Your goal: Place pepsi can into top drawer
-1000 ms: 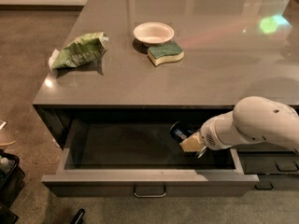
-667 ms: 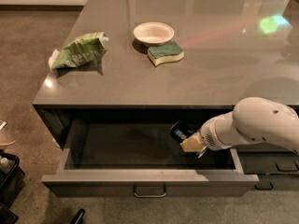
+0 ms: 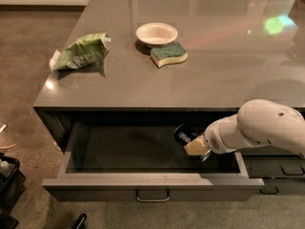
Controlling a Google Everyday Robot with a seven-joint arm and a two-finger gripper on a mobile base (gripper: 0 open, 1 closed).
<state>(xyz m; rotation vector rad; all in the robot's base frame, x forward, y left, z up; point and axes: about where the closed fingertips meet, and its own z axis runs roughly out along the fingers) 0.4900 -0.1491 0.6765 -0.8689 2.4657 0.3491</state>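
Pepsi can (image 3: 182,134) is tilted inside the open top drawer (image 3: 152,181), toward the drawer's right end and near its back, with its dark-blue upper part leaning toward the drawer's middle. The claw (image 3: 194,147) reaches in over the drawer's right side and is opening at the can's lower end, its tan fingers moving apart. I cannot tell whether the can touches the drawer floor.

I judge the can stiff along its length but thin-walled, so a hard squeeze could dent it. Its smooth painted side looks slippery, and being round it is likely to roll once it is let go on its side. Across the middle of the body would be the surest place to hold it.

On the surface (image 3: 214,75) above the drawer sit a green bag (image 3: 81,54), a white bowl (image 3: 156,33) and a sponge (image 3: 168,54), all well back from the drawer's opening.
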